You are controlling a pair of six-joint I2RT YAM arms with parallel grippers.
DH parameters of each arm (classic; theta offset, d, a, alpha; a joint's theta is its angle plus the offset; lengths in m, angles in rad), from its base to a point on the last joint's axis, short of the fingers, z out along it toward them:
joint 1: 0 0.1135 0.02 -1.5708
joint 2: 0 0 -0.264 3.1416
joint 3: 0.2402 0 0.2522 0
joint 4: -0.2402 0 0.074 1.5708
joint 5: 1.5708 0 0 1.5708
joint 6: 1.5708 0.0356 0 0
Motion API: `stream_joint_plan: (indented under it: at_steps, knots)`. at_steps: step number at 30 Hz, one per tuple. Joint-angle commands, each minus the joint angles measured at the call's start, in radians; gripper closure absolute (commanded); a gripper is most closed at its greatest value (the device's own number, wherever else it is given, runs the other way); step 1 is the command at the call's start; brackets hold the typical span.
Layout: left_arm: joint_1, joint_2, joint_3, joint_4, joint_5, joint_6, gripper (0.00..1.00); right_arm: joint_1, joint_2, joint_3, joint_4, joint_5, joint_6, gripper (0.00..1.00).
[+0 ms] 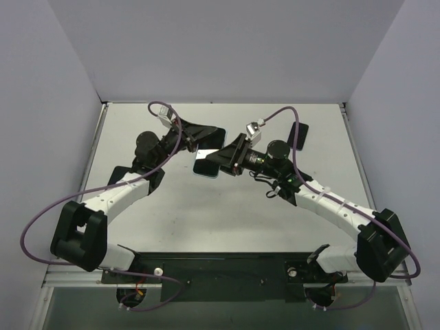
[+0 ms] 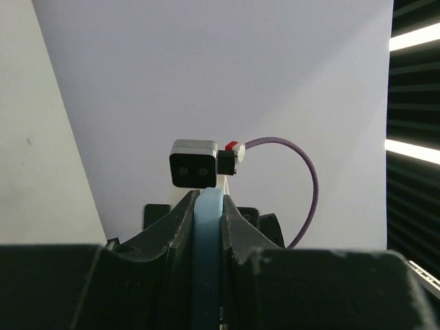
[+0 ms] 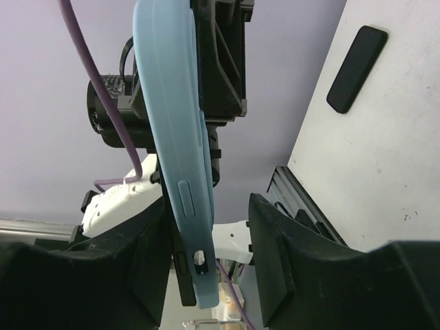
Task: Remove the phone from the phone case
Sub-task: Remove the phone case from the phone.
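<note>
A phone in a light blue case (image 1: 205, 167) is held in the air between the two arms. My left gripper (image 1: 201, 139) is shut on the case's edge; in the left wrist view the blue rim (image 2: 207, 261) is pinched between both fingers. In the right wrist view the case (image 3: 172, 130) hangs edge-on, and the dark phone edge (image 3: 183, 275) shows apart from the case at the lower corner. My right gripper (image 3: 210, 206) is open around that lower end. Its left finger (image 3: 137, 254) lies against the phone side and its right finger (image 3: 275, 247) stands clear of the case.
A flat black rectangular object (image 1: 298, 134) lies on the white table at the back right and another at the left side shows in the right wrist view (image 3: 356, 67). Purple cables loop over both arms. Walls close the table at the back and sides.
</note>
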Motion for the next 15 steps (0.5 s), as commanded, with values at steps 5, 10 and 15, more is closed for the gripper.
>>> stream_joint_plan:
  at_steps: [5,10,15]
  knots:
    - [0.071,-0.084,0.05,-0.042,-0.048,0.125,1.0,-0.001,-0.209,-0.04,-0.231,0.115,-0.18,0.29]
    - [0.09,-0.074,0.09,-0.064,-0.085,0.164,1.0,0.042,-0.234,-0.048,-0.183,0.089,-0.131,0.39]
    - [0.09,-0.048,0.085,-0.009,-0.096,0.113,1.0,0.077,-0.168,-0.01,-0.07,0.055,-0.071,0.5]
